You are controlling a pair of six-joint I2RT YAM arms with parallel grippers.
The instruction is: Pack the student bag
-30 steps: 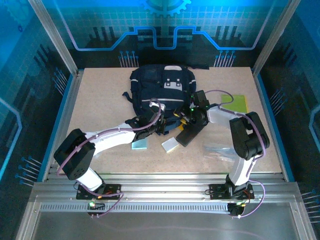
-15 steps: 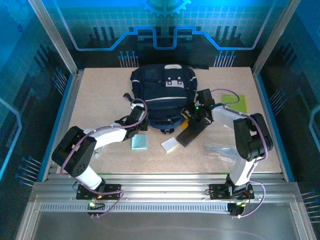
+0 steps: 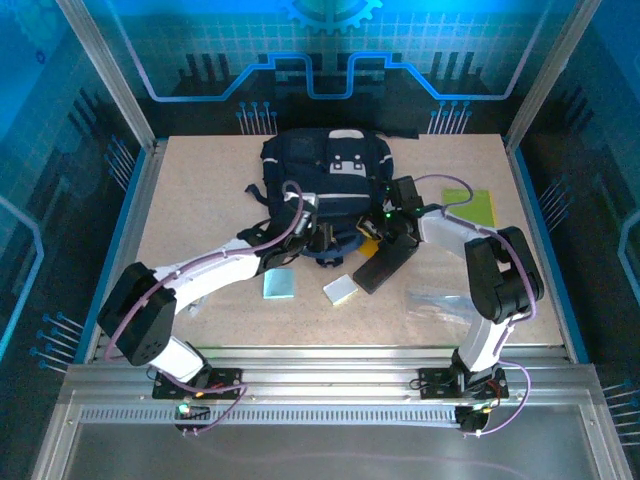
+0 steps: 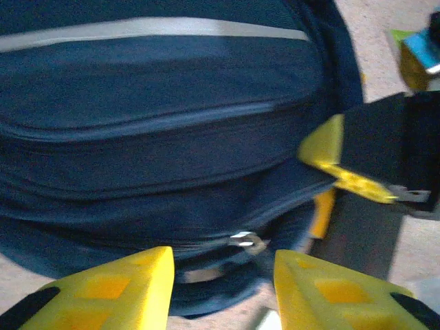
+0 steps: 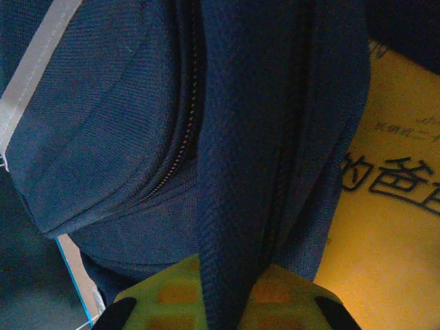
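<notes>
Grey-striped navy student bag (image 3: 322,165), pale blue pad (image 3: 279,285), green sheet (image 3: 470,208)

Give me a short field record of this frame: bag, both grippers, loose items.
bag: student bag, lying far centre
left gripper: fingers open at the bag's near edge, zipper pull just ahead, ungripped
right gripper: fingers shut on a fold of bag fabric
loose items: black pencil case, light blue pad, pale block, green notebook

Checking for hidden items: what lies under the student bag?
A yellow item with black print shows at the edge of the student bag; the fabric covers the rest.
</notes>
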